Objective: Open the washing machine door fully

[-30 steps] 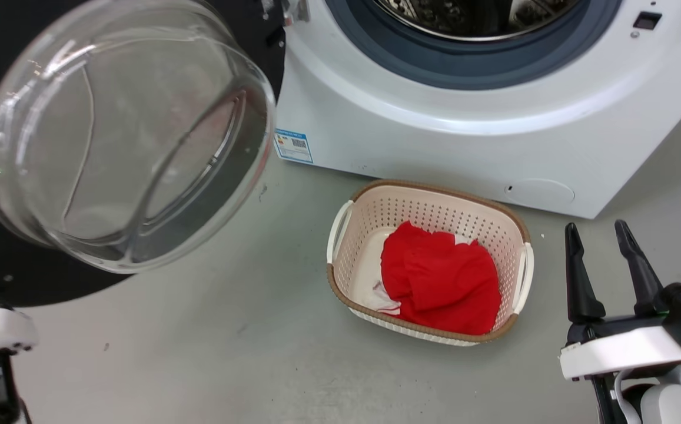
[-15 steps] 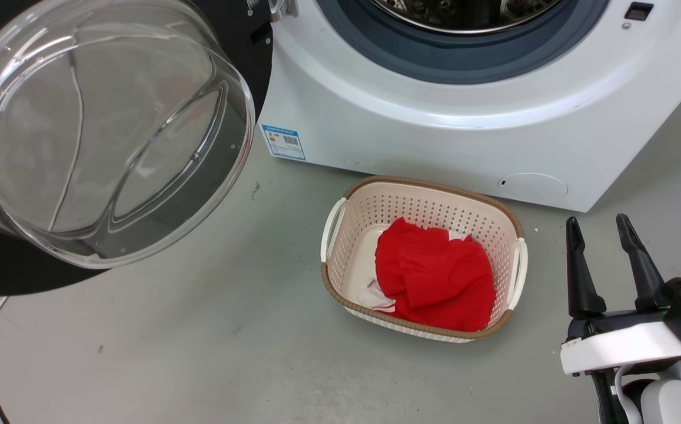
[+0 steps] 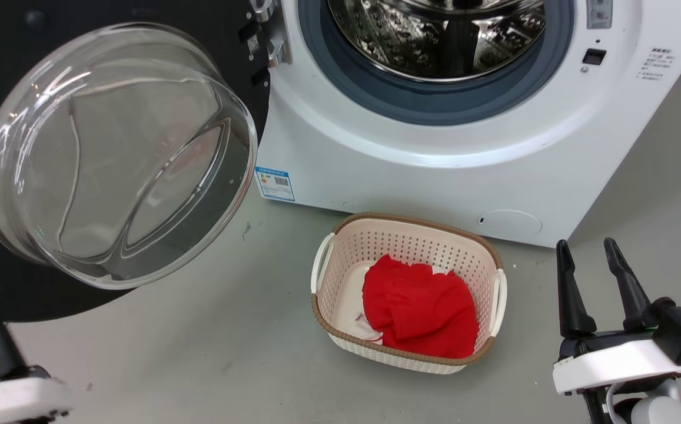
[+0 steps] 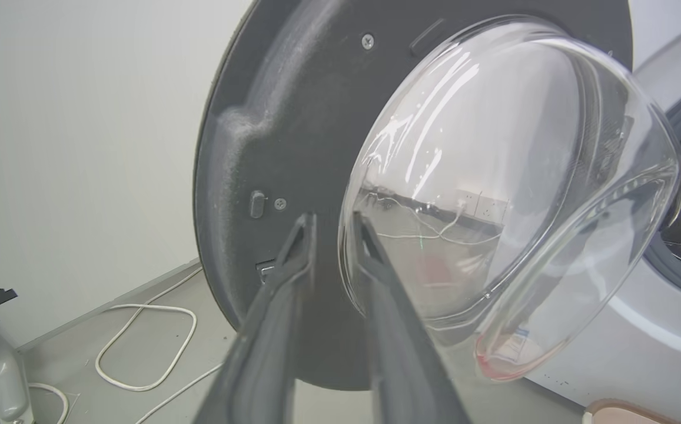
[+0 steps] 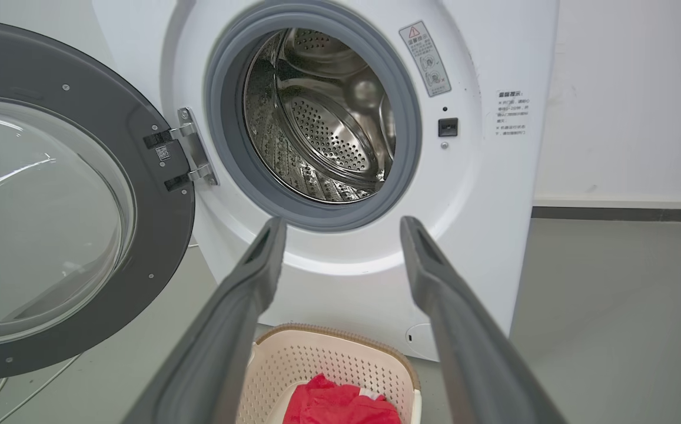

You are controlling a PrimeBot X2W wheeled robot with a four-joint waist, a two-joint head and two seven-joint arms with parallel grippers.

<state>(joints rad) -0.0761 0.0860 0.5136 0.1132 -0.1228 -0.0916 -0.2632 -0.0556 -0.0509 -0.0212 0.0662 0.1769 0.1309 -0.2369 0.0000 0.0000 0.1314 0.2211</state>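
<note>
The washing machine door [image 3: 240, 41] stands wide open, hanging off its metal hinge [image 5: 193, 150] at the left of the washing machine [image 3: 411, 171], with its inner face and bulging glass bowl [image 4: 493, 176] turned toward the robot. The steel drum [image 5: 322, 123] is fully exposed.

The left gripper [image 4: 333, 227] sits right in front of the door's inner side, fingertips up against the black ring just at the left edge of the bowl. There's only a narrow gap between the fingers, nothing in it, and I can't tell if they actually touch the door. In the head view it's low at the bottom left, under the door's lower edge.

The right gripper [image 3: 586, 244] is well apart from the door – fingers spread wide and empty, off to the right of a basket [image 3: 411, 221] with red cloth [image 3: 419, 312] in it, on the floor in front of the machine.
</note>
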